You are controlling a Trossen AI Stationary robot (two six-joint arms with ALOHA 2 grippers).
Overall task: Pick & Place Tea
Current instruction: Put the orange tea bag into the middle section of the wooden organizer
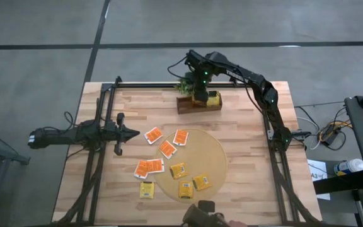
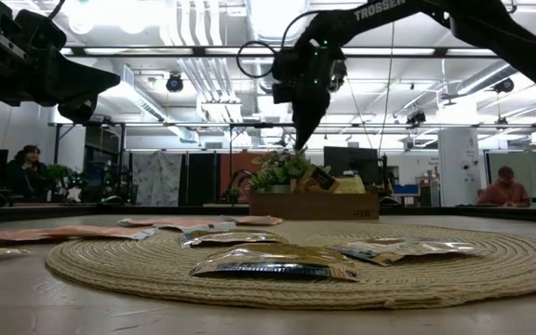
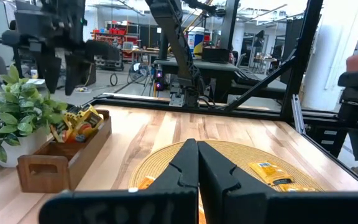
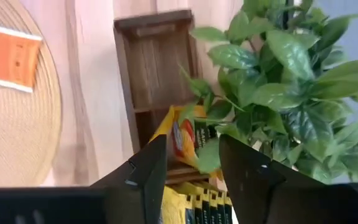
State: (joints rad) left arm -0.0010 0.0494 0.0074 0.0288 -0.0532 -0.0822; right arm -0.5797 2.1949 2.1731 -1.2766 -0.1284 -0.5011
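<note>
My right claw [image 4: 192,163] hangs over the wooden tray [image 1: 184,105] at the far edge of the surface [image 1: 251,195], fingers spread with nothing between them. Directly under it a yellow tea packet [image 4: 184,135] lies tilted in the tray, leaning on the yellow packets [image 4: 199,200] already filed upright there, with the green plant [image 4: 291,74] just beside. I judge this to be the drop-off step: the packet looks just let go, apart from my fingers. My left claw [image 1: 134,133] waits well above the surface, well away from the tray, fingers pressed together and empty.

The next move, as I read it, calls for lifting clear of the tray and the plant leaves, then swinging back toward the round woven mat [image 1: 216,148] to pick another packet, coming down flat on it since these lie thin against the surface.

Counting what is left out: five orange-red packets [image 1: 153,135], two of them overlapping near the mat's edge, and four yellow packets [image 1: 201,182], three on the mat and one just off it. How many sit in the tray I cannot count; several yellow edges show. One tray, one plant, one mat.
</note>
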